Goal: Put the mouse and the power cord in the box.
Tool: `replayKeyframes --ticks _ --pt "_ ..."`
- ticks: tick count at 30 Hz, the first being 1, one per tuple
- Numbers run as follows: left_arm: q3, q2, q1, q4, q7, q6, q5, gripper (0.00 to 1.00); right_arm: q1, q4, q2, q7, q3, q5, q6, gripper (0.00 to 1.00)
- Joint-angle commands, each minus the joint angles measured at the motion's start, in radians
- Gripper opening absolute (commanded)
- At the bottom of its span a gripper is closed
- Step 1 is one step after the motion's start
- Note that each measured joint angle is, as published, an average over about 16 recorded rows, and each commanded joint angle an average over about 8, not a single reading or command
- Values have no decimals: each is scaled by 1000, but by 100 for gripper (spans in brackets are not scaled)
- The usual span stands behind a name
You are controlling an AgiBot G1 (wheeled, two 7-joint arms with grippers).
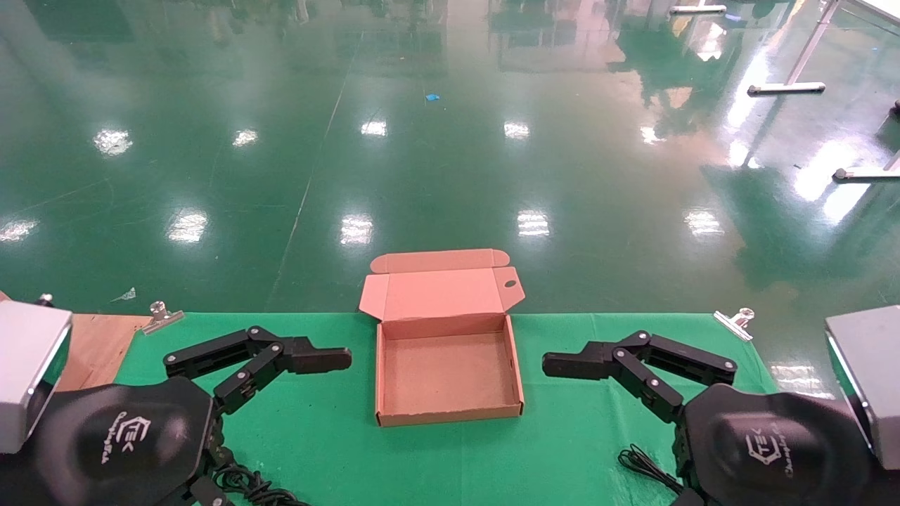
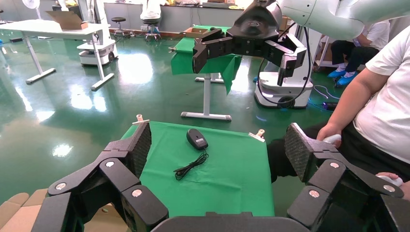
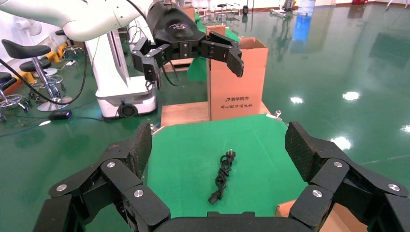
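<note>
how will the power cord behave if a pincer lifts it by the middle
Probably floppy: the power cord is a loosely twisted bundle lying flat on the green cloth, so its plug ends would likely sag. It looks thin and light, though the chunkier plug may swing. The twist could loosen, leaving loops to snag the box rim.

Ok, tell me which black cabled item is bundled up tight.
The power cord, a tight bundle with chunky plug ends; the mouse has an oval body and a loosely lying thin cable.
</note>
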Motion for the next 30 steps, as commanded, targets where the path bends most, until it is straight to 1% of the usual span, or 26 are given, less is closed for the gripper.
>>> replayKeyframes --ticks 1,30 --pt "0 0 0 0 0 0 0 100 0 0 0 0 0 0 0 100" --pt "0 3 -1 1 1 -1 -1 100 2 -1 -1 -2 -2 -3 1 100"
